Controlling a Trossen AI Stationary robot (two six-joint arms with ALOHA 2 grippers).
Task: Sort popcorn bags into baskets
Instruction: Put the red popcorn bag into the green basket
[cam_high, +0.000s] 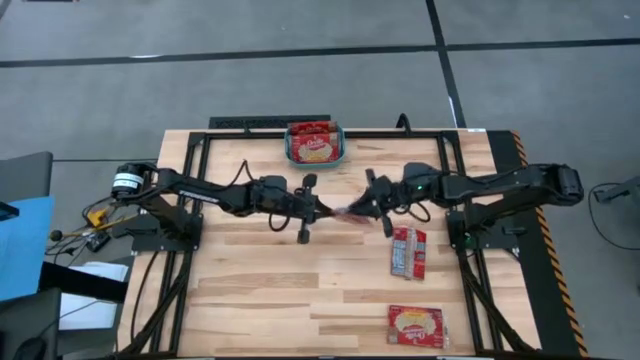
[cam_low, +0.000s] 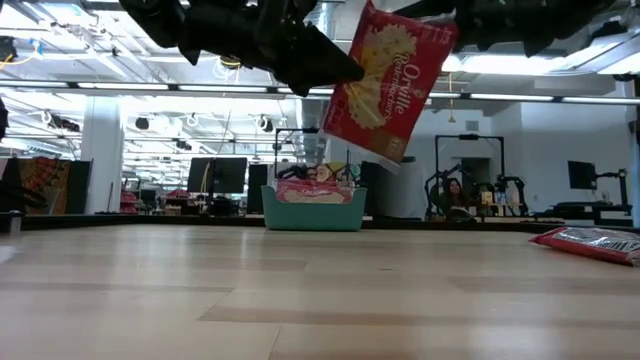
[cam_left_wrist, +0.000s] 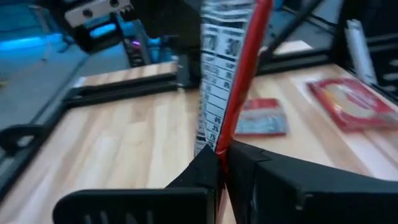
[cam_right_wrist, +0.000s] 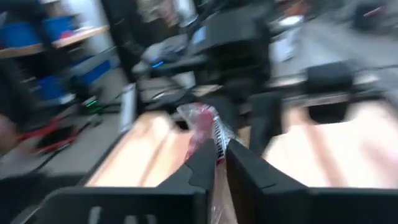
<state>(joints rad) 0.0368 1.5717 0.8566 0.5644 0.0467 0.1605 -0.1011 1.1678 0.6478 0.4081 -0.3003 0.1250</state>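
Note:
A red popcorn bag with a cream label hangs tilted in the air over the middle of the table, between my two grippers. My left gripper comes from the table's left and is shut on it. My right gripper comes from the right, its fingers close together with the bag between them. The teal basket stands at the table's far edge with popcorn bags in it. Two more bags lie flat on the table's right part. My left gripper pinches the bag's left edge between its two fingers, coming about level from the table's left. The bag stands edge-on beyond the fingers, lifted clear of the table. My right gripper has the bag's upper right corner between its two close fingers, coming about level from the table's right. Blur hides how the pads meet it.
A black metal frame runs along the table's left, right and far sides. The lying bags take up the near right; bare wood is at the near left and middle. A person sits far off in the room behind.

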